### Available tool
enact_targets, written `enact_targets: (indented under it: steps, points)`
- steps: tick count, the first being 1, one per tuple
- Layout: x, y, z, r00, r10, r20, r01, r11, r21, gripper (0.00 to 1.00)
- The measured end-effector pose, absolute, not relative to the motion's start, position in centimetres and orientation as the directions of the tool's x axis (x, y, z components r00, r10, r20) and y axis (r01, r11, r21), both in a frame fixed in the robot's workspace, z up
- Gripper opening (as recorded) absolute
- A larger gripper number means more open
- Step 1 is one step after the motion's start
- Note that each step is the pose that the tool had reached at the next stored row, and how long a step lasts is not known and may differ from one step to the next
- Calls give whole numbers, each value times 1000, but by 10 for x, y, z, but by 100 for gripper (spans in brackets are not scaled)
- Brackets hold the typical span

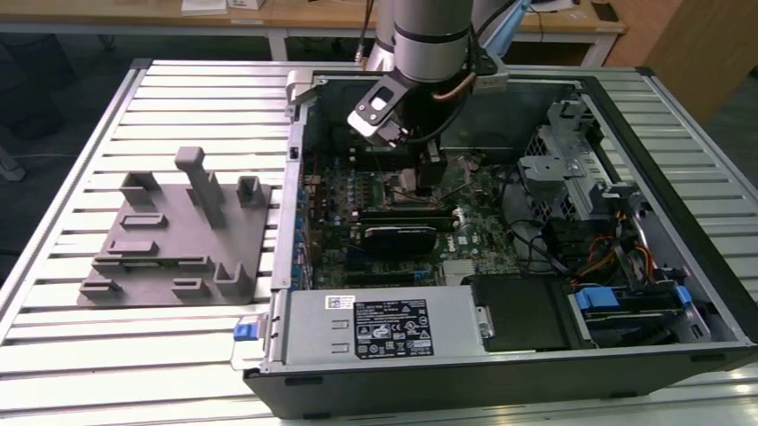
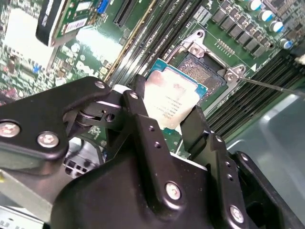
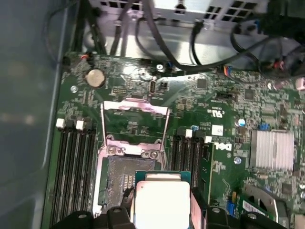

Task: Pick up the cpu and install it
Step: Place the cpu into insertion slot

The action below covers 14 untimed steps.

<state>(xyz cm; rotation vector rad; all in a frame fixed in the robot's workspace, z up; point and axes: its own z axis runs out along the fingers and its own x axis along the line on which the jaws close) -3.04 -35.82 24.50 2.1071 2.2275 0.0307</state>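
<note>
We work over the slatted aluminium table, where the black open-sided metal computer case lies with the grey robot arm reaching down into it. The green circuit motherboard spreads under the claw. The black two-fingered claw is clenched on two opposite edges of the cpu.

The square dark metal-framed socket lies open just below the fingertips and partly off to one side of them. Its silver hinged load plate stands raised beyond the claw. The cpu, a small flat square chip with a shiny silver-grey top, appears to hang clear of the board, overlapping only one corner of the socket.

We judge that offset the main danger. Set down as it hangs, the chip would land an edge on the frame instead of in the recess, and the fine contacts there would bend.

We cannot tell whether the chip sits level in the grip, and a tilted chip would seat one corner first. The hold on thin edges is slight, so a knock could twist or drop the chip. The thin steel wire lever beside the claw could also snag a finger.
</note>
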Motion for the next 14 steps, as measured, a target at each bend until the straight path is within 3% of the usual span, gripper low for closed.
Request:
enact_targets:
  steps: [14]
  points:
    - [-30,-340,232,-22,999,-41,998,24,65,54]
